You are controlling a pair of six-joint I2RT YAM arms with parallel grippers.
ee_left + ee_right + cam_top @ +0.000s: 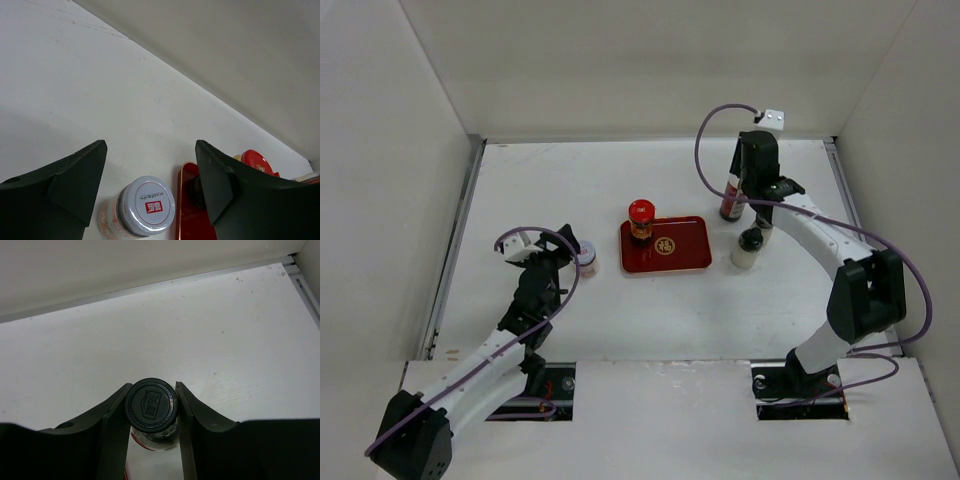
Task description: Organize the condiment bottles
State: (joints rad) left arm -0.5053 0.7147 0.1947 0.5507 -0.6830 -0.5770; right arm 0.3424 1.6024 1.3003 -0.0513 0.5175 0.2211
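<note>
Clasping round black-capped glass bottle (151,403)

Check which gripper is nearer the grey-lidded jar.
Left. The left gripper hangs open just above the grey-lidded jar, a finger to each side. The right gripper is far off beyond the red tray, closed on the tall black-capped bottle.

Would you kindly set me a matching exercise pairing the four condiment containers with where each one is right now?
1 red-lidded jar
2 grey-lidded jar
3 tall bottle
4 pale bottle

A gripped between the right gripper's fingers
B on the tray
C standing free, right of the tray
D left of the tray, by the open left gripper

Pairs: 1-B, 2-D, 3-A, 4-C
</note>
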